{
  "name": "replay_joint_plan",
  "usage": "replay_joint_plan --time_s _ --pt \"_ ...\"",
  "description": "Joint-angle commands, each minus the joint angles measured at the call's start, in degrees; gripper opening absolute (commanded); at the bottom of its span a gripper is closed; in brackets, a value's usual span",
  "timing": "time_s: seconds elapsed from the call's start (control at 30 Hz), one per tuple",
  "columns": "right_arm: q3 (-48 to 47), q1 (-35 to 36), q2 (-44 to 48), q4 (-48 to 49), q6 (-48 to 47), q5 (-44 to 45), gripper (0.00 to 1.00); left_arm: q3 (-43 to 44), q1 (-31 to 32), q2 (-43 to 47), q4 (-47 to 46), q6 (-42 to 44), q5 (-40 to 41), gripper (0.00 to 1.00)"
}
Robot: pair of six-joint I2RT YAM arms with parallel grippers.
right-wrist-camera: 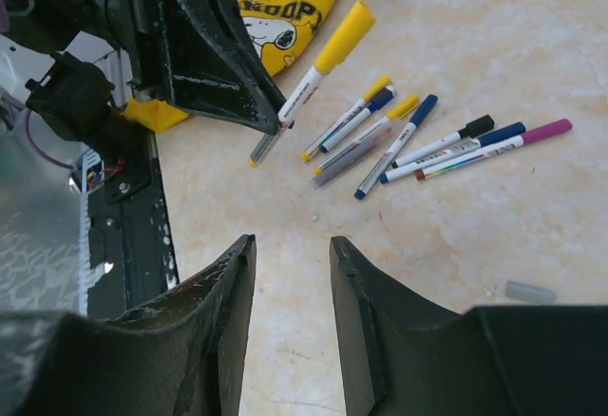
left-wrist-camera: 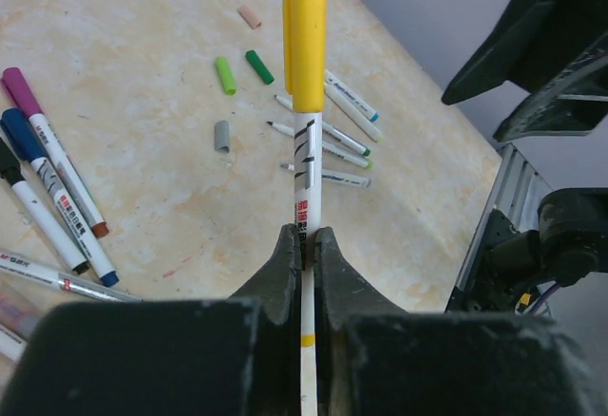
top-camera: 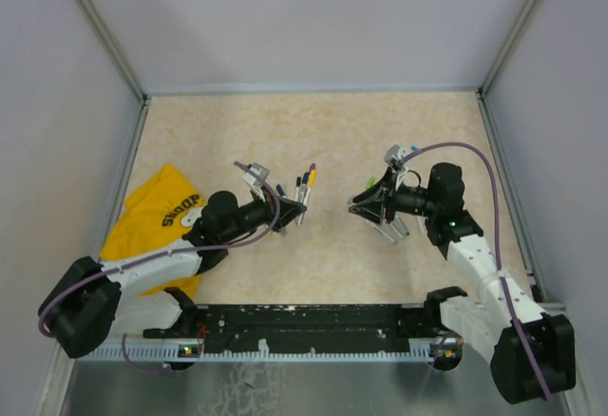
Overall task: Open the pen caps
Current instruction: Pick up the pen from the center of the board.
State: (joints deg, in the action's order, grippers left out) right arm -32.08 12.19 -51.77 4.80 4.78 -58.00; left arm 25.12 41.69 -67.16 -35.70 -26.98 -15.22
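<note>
My left gripper (left-wrist-camera: 304, 236) is shut on the white barrel of a pen (left-wrist-camera: 306, 169). Its yellow cap (left-wrist-camera: 305, 46) is on and points up. The right wrist view shows the same pen (right-wrist-camera: 299, 98) held above the table. My right gripper (right-wrist-camera: 293, 242) is open and empty, a short way from the cap, facing the left gripper (top-camera: 296, 211). Several loose pen caps lie on the table, among them a light green one (left-wrist-camera: 225, 75), a dark green one (left-wrist-camera: 259, 66) and a grey one (left-wrist-camera: 221, 136). Beside them are a few uncapped pens (left-wrist-camera: 328, 136).
A row of capped pens (right-wrist-camera: 418, 141) lies on the table beyond the left gripper. A yellow printed cloth (top-camera: 157, 221) is spread at the left by the left arm. A black rail (top-camera: 304, 326) runs along the near edge. Walls close in the table.
</note>
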Motion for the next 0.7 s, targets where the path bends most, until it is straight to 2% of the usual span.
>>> replay_joint_plan --time_s 0.0,0.67 --pt "1.55 -0.53 -1.61 13.06 9.43 -1.22 0.38 -3.68 2.08 1.93 -12.04 -4.17 3.05 0.00" --pt "5.88 -0.43 -4.20 26.24 20.73 -1.20 0.45 -9.05 13.19 -0.30 -28.58 -6.89 15.98 0.00"
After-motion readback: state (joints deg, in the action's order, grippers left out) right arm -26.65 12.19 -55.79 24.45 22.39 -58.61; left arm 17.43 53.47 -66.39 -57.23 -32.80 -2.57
